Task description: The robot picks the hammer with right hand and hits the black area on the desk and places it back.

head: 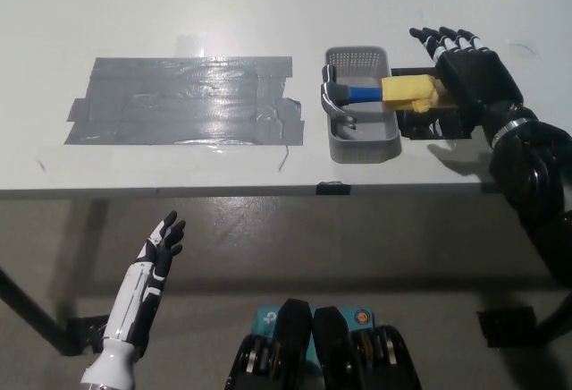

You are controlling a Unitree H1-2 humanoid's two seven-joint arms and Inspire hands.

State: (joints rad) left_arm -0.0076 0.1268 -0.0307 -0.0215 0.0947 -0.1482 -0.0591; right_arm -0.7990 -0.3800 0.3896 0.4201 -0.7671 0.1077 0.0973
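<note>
Hammer (375, 95): lying across the small grey basket (362, 144), its metal head (334, 97) resting over the basket's left rim, the blue neck running right, and the yellow grip (409, 91) sticking out over the basket's right rim.

Basket: sits on the white desk (268, 5), just to the right of the dark taped patch, near the desk's front edge.

Black area (183, 101): a wide patch of dark, shiny tape strips on the desk, left of the basket, its right edge close to the basket wall (the tape glints under the room light, so it reads grey rather than black).

Right hand (465, 86): black, hovering over the desk just right of the basket, at the outer end of the yellow grip; its fingers (444, 41) are stretched out and spread, pointing away from the robot, not wrapped around anything. Whether the palm touches the handle's end I cannot tell from here.

Right arm (532, 184): comes in from the lower right, crossing the desk's front edge.

Left hand (161, 242): white with dark fingers, resting idle below the desk edge at the lower left, fingers apart and holding nothing.
</note>
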